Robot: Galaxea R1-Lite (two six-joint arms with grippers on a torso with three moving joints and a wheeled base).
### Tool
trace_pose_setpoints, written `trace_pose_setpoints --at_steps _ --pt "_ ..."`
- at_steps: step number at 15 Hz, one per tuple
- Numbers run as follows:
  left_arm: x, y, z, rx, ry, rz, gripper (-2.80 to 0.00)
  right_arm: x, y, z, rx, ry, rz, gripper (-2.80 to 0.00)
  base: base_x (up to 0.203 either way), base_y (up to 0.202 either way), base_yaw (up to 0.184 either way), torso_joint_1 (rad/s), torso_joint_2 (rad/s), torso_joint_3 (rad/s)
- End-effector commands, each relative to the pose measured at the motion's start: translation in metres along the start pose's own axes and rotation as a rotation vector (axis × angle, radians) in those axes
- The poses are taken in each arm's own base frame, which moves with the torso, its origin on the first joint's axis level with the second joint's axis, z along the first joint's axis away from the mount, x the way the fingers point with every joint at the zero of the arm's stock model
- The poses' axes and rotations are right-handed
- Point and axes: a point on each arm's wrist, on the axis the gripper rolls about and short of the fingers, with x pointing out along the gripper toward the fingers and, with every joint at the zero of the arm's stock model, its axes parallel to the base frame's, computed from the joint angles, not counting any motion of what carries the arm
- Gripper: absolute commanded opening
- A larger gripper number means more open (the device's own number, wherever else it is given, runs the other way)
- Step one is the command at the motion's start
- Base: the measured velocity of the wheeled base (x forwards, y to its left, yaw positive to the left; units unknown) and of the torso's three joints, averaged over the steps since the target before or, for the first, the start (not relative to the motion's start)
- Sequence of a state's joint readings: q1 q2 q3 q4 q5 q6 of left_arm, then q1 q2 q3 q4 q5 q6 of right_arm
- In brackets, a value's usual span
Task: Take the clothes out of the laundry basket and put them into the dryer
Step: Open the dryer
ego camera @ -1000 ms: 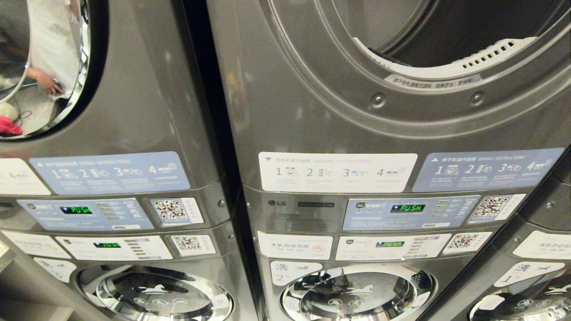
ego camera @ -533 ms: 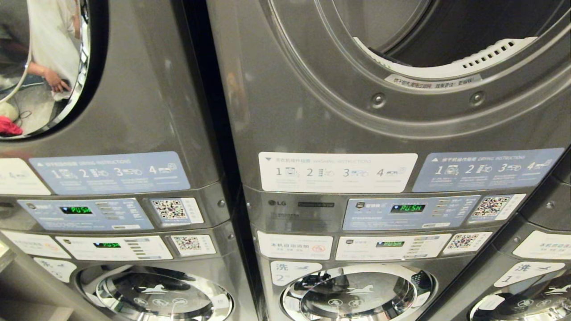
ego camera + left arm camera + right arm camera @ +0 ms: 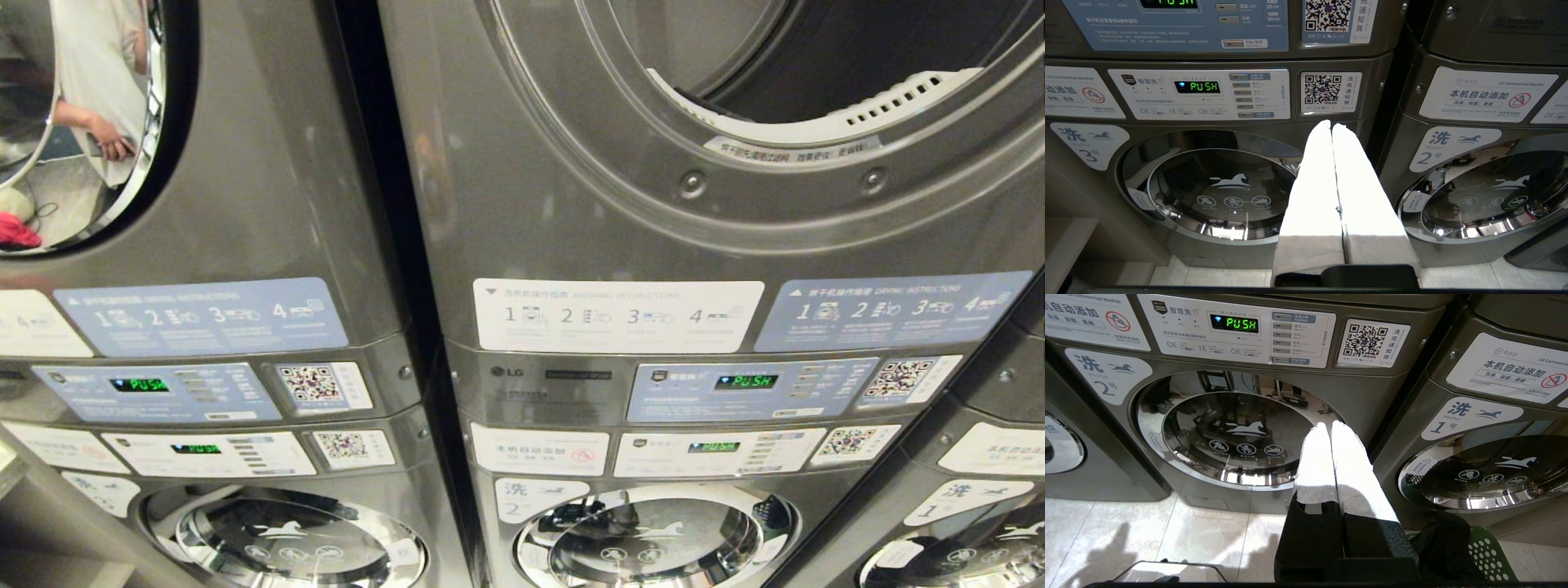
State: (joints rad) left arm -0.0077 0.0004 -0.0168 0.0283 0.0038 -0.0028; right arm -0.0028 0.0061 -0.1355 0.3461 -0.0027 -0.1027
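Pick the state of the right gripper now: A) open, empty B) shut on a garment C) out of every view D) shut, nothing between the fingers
D: in the right wrist view the right gripper has its white fingers pressed together, with no cloth between them.

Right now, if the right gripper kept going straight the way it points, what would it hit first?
Probably the washer marked 2, near the right rim of its round door. The right gripper is shut and empty; depth is unclear.
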Motion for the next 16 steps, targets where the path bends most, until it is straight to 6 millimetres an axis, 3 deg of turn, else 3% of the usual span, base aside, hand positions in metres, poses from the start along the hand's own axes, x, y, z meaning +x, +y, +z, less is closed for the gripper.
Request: trace_pose_setpoints --at_steps 1,3,7,16 --pt "0.000 0.000 0.000 0.000 -0.001 0.001 -2.80 0.000 0.000 -0.001 0.000 -0.002 -0.001 -2.80 0.000 0.000 0.000 0.000 0.00 0.000" --pt "0.000 0.000 0.000 0.000 -0.001 0.001 -2.80 0.001 0.000 -0.001 -0.009 -0.010 0.000 -2.80 0.000 0.000 0.000 0.000 0.00 0.000" --pt "0.000 0.000 0.000 0.000 -0.001 0.001 -2.80 0.012 0.000 0.004 -0.042 -0.238 -0.009 -2.80 0.000 0.000 0.000 0.000 0.00 0.000" --pt "0.000 0.000 0.000 0.000 -0.001 -0.001 -2.80 0.014 0.000 0.001 0.041 -0.214 0.005 -2.80 0.000 0.000 0.000 0.000 0.00 0.000"
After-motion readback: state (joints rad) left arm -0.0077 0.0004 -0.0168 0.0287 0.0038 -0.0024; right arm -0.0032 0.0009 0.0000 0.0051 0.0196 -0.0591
